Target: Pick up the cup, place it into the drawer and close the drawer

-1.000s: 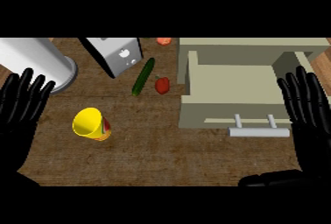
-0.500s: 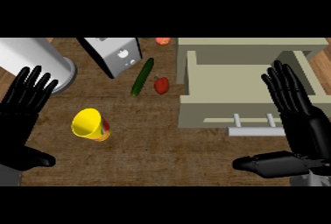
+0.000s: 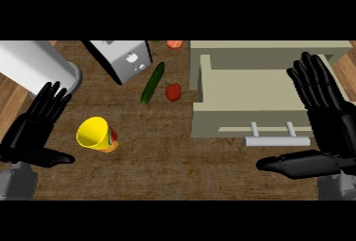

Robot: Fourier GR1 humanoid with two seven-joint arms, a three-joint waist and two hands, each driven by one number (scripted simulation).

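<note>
A yellow cup (image 3: pixel 96 134) with an orange-red base stands upright on the brown counter at the left. The beige drawer (image 3: pixel 246 99) stands pulled open at the right, its grey handle (image 3: pixel 277 140) at the front edge. My left hand (image 3: pixel 35 132) is open just left of the cup, fingers straight, thumb low, not touching it. My right hand (image 3: pixel 327 115) is open at the right edge, fingers up over the drawer's right side, thumb stretched left below the handle.
A white cylinder (image 3: pixel 35 66) stands at the back left beside a grey box (image 3: pixel 122 59). A green cucumber (image 3: pixel 153 83) and a red pepper (image 3: pixel 172 92) lie between the box and the drawer. An orange item (image 3: pixel 175 44) sits at the back.
Both hands have come inward and forward from the view's side edges; the left one now stands nearer the cup, the right one over the drawer's right side. The cup and drawer have not moved.
</note>
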